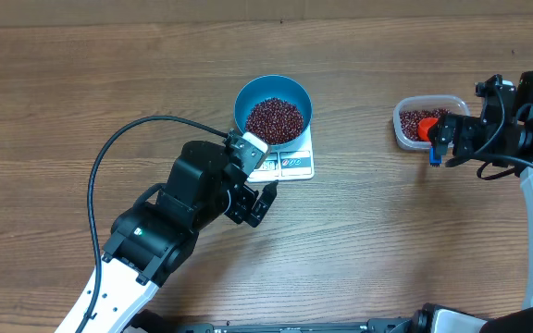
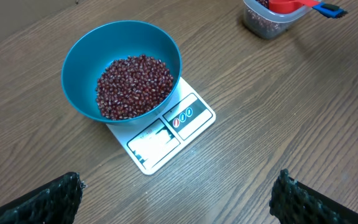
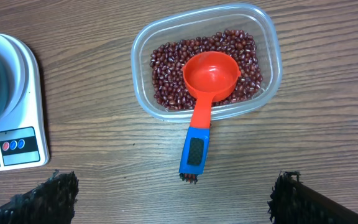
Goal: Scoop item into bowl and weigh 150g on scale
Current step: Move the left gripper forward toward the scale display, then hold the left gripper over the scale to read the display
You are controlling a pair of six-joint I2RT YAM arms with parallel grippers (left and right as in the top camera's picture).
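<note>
Both spread, empty, left hand [image 2: 179, 208] near beans [image 2: 133, 84] in bowl [image 2: 82, 62] on scale [image 2: 188, 118], right hand [image 3: 173, 202] near scoop [image 3: 199, 121]

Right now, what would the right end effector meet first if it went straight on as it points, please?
Probably the blue handle of the red scoop, jutting over the clear tub's rim; the open right end effector lines up with it, though depth is unclear.

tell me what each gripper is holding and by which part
Nothing: left gripper and right gripper are open and empty; the scoop rests in the tub.
</note>
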